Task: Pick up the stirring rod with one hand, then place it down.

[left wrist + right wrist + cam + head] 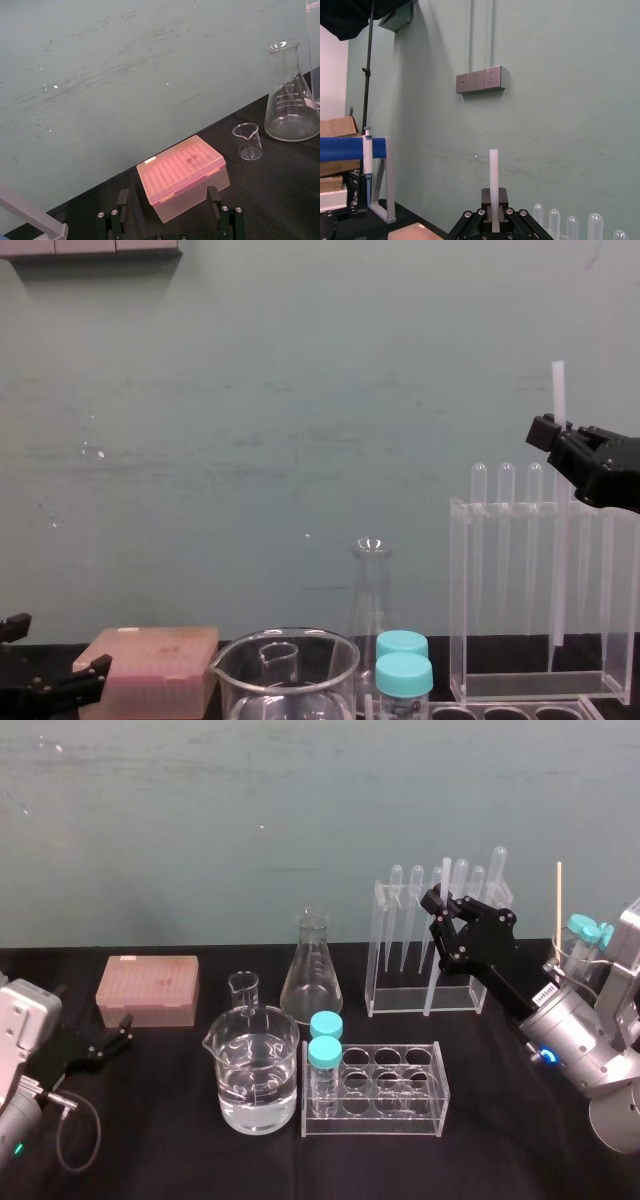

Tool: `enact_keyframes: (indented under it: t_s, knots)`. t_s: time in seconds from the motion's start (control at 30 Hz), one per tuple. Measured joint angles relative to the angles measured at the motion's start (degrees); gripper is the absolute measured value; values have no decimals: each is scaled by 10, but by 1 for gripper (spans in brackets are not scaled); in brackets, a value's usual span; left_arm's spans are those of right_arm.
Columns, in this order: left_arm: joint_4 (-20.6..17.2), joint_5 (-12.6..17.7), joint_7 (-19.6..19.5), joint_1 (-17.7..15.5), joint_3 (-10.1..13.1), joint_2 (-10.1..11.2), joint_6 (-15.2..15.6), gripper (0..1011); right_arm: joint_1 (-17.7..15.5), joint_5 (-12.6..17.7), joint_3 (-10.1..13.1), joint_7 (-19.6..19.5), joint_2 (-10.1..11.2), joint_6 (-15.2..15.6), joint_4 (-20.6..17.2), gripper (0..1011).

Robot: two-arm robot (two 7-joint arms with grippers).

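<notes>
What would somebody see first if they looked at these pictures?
The black right gripper, raised at the right above the clear rack, pinching the upright white stirring rod. Next, the pink box at the back left, with the left gripper parked open in front of it.

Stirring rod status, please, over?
Right gripper shut on rod, upright, lower end in front of rack. Left gripper open, parked by pink box. Pipettes crowd it.
</notes>
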Motion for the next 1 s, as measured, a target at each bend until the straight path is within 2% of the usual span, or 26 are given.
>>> enact_keyframes:
  t_s: [1.0]
  knots:
    - [0,0,0,0,0,0,0,1000,0,0,0,0,0,-1,0,67]
